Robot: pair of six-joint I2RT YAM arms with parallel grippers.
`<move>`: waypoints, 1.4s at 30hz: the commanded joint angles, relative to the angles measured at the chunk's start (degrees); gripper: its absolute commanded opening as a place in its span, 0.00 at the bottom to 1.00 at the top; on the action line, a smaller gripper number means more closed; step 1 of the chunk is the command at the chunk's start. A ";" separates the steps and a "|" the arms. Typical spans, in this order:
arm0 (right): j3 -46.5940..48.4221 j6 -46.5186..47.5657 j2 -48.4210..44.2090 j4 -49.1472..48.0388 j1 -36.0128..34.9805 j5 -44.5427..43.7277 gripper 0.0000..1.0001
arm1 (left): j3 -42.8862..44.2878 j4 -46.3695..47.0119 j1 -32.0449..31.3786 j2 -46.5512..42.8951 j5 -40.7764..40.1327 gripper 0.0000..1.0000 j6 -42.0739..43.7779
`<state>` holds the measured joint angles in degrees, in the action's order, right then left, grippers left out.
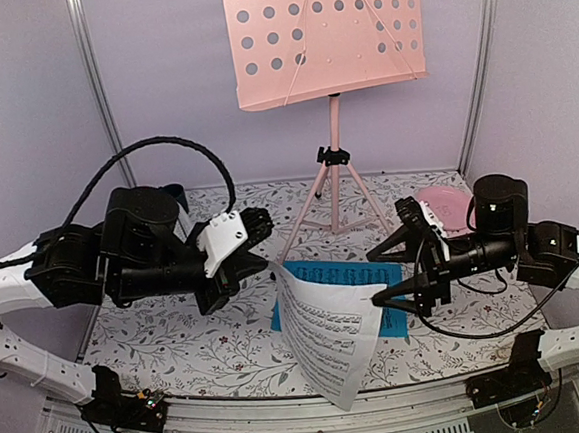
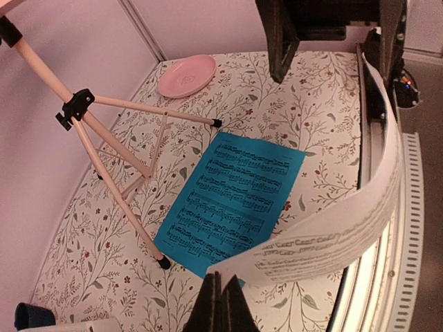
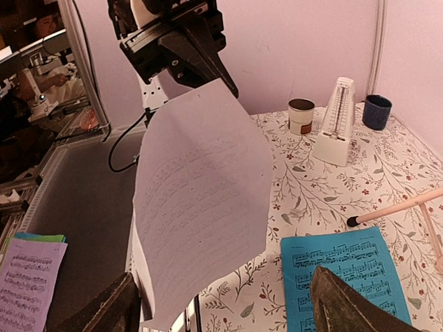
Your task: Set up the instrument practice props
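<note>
Top view, centre: left gripper (image 1: pixel 259 251) pinches white sheet's (image 1: pixel 324 334) upper corner; right gripper (image 1: pixel 382 275) spread wide beside it; blue sheet (image 1: pixel 324 274) flat beneath.
Left wrist, bottom edge: jaws clamped on that sheet.
Right wrist, upper right: metronome (image 3: pixel 336 124) upright.

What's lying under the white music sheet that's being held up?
The blue sheet of music lies flat on the floral table, beneath the white sheet that the left gripper holds in the air. From above, the white sheet covers the blue one's near part.
</note>
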<state>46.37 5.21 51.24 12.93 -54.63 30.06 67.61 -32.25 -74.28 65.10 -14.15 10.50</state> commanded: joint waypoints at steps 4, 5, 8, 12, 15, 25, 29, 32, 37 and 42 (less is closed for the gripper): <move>-6.57 -12.04 0.11 -16.01 -0.45 -6.55 0.86 | 6.01 -1.43 6.33 4.65 2.72 0.00 -8.42; -6.84 -12.59 0.45 -16.50 -0.67 -7.49 0.86 | 6.90 -2.03 7.09 5.68 3.10 0.00 -9.44; -7.43 -14.94 1.09 -17.70 -1.83 -9.02 0.87 | 9.63 -3.37 9.84 9.47 4.02 0.00 -13.10; -9.90 -16.61 -0.05 -22.73 -3.48 -12.31 0.93 | 12.54 -4.33 12.51 13.61 6.06 0.00 -16.38; -12.20 -18.16 -1.16 -27.80 -3.86 -13.93 0.98 | 14.95 -5.23 14.21 16.12 7.35 0.00 -18.42; -12.69 -18.09 0.70 -28.84 -7.20 -25.10 0.95 | 22.49 -9.08 19.70 22.07 12.32 0.00 -24.91; -12.60 -17.58 1.98 -28.11 -8.05 -29.66 0.99 | 22.47 -9.04 20.76 22.26 12.91 0.00 -25.44; -12.66 -15.61 2.24 -27.96 -9.10 -31.27 0.99 | 22.56 -9.42 21.84 22.71 14.59 0.00 -26.19; -14.07 -9.73 1.46 -28.14 -12.54 -35.14 0.99 | 22.21 -9.50 24.78 24.15 19.42 0.00 -27.62; -16.41 -2.02 1.65 -28.56 -13.48 -39.47 0.99 | 22.59 -8.99 26.20 25.19 23.29 0.00 -27.23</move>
<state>31.86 -4.36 53.21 -14.46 -67.55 -4.47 88.77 -41.21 -49.36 89.41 4.47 -16.21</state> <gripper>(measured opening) 0.991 0.008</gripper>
